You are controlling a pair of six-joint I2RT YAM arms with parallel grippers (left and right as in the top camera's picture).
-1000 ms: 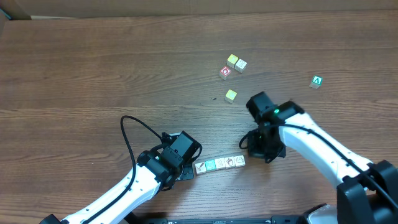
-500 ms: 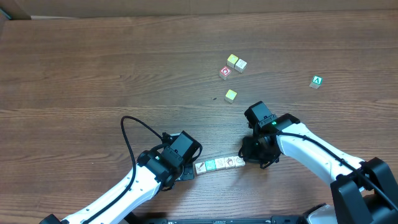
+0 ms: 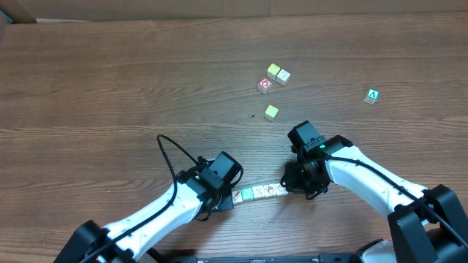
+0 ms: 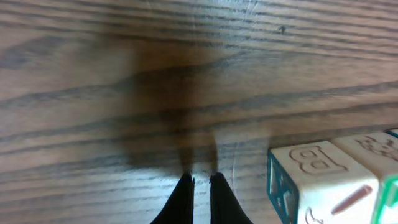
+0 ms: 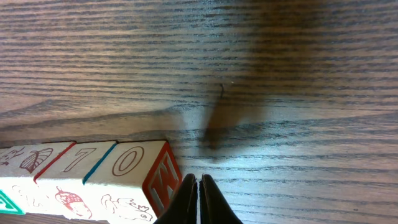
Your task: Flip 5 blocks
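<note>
Both closed: left gripper point(image 4: 200, 181) has slid right toward the blocks point(image 3: 259, 192), right gripper point(image 5: 198, 181) stays at their other end.

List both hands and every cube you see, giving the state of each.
Left hand: shut, empty, beside the row's left end.
Right hand: shut, empty, beside the row's right end.
Row of blocks: lying in line, touching end to end.
Red-marked block: apart, untouched.
Yellow-topped cube and white-topped cube: touching each other.
Lone yellow-topped cube: standing alone.
Green A cube: standing alone.

Closed hand point(image 5: 197, 188) just beside the blocks point(image 5: 81, 169), tabletop underneath
</note>
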